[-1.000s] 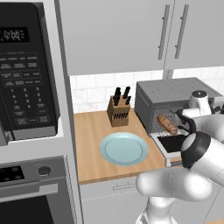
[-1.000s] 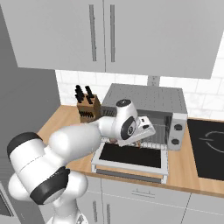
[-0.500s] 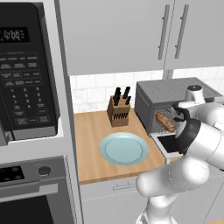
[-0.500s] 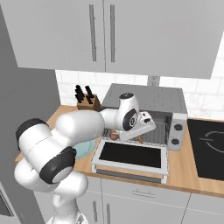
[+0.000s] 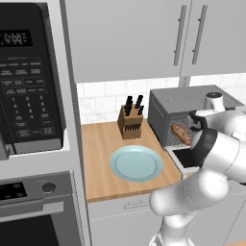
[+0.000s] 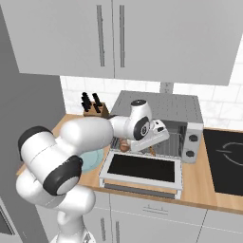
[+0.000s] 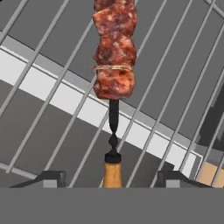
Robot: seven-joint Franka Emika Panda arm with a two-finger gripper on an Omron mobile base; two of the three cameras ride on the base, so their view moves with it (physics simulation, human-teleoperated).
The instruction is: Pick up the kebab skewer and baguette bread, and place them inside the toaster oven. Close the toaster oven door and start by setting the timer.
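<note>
The kebab skewer point(image 7: 113, 57) lies on the wire rack point(image 7: 52, 92) inside the toaster oven point(image 6: 161, 111), lengthwise across the bars so they carry it, wooden handle end toward the claw point(image 7: 112, 177). The claw's two tips stand apart on either side of the handle without touching it: released, holding nothing. The baguette bread point(image 5: 181, 133) already rests on the rack at the oven's left side, leaving the skewer its own stretch of rack. The toaster oven door point(image 6: 142, 168) hangs open and flat over the table point(image 5: 103, 144) edge, so closing it and the timer knob point(image 6: 192, 138) remain. The skewer's far tip is cut off in the hand view; the claw is in sight of the right base camera
</note>
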